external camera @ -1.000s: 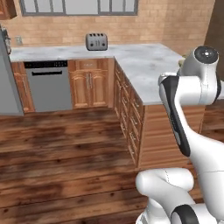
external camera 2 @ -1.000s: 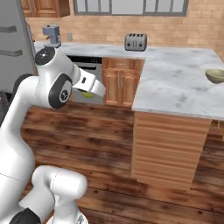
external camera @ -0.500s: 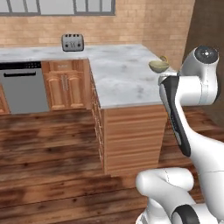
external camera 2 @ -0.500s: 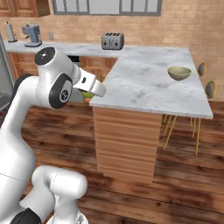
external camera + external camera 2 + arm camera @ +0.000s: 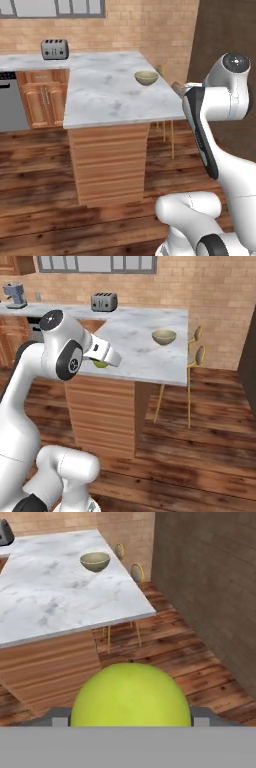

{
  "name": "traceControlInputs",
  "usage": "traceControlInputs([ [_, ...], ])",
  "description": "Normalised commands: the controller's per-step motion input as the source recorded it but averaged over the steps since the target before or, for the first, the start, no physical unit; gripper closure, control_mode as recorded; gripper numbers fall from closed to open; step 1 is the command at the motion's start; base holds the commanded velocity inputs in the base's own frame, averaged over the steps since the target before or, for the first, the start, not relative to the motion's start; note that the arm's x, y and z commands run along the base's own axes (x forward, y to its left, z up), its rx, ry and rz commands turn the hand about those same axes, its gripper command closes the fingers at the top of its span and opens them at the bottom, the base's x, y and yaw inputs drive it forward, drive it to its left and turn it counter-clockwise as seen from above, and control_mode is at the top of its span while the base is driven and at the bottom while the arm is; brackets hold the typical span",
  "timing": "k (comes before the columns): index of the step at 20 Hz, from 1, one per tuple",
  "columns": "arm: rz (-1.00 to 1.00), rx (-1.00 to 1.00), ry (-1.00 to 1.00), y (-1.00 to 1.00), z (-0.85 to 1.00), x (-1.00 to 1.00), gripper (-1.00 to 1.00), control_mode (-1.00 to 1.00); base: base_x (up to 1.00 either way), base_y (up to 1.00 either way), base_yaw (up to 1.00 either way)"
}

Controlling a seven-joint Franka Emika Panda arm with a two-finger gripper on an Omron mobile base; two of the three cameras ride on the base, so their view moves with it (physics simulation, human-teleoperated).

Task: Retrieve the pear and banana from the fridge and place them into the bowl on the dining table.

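Hand view: the pear (image 5: 131, 694) is big and round and yellow-green, right at the bottom, between the two dark finger tips.
Pincer: the pincer (image 5: 101, 363) is pinching the pear from both sides, with its jaws set wide around the fruit.
Pear in the right base view: a bit of green (image 5: 100, 364) peeks out under the white hand, near the front edge of the counter.
Counter: the dining table (image 5: 105, 95) is a big counter with a white top with grey veins, on a brown wood base.
Bowl: the bowl (image 5: 146, 77) sits on the counter top, near the far right edge. It is olive-tan with a lighter rim. You can see it in the right base view (image 5: 164, 337) and the hand view (image 5: 95, 561) too.
Pear and bowl: they are well apart. The pear is up in the air, not in the bowl.
Toaster: a grey toaster (image 5: 54, 49) stands at the back, on the counter by the brick wall.
Stools: two round stools (image 5: 198, 344) on thin legs stand beside the far side of the counter.
Coffee machine: a small blue-grey one (image 5: 16, 295) is at the far left in the right base view.
Floor: the floor (image 5: 35, 195) is made of dark wood boards.
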Motion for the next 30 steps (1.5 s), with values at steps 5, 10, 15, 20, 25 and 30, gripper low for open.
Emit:
traceControlInputs([
  [5, 0.00, 0.00, 0.00, 0.00, 0.00, 0.00, 1.00, 1.00, 0.38, -1.00, 0.01],
  [10, 0.00, 0.00, 0.00, 0.00, 0.00, 0.00, 1.00, 1.00, 0.43, -1.00, 0.00],
  [15, 0.00, 0.00, 0.00, 0.00, 0.00, 0.00, 1.00, 1.00, 0.58, -0.95, 0.02],
  [20, 0.00, 0.00, 0.00, 0.00, 0.00, 0.00, 1.00, 1.00, 0.94, -0.51, 0.17],
  [25, 0.00, 0.00, 0.00, 0.00, 0.00, 0.00, 1.00, 1.00, 0.95, -0.38, 0.25],
  [30, 0.00, 0.00, 0.00, 0.00, 0.00, 0.00, 1.00, 1.00, 0.42, -0.83, 0.21],
])
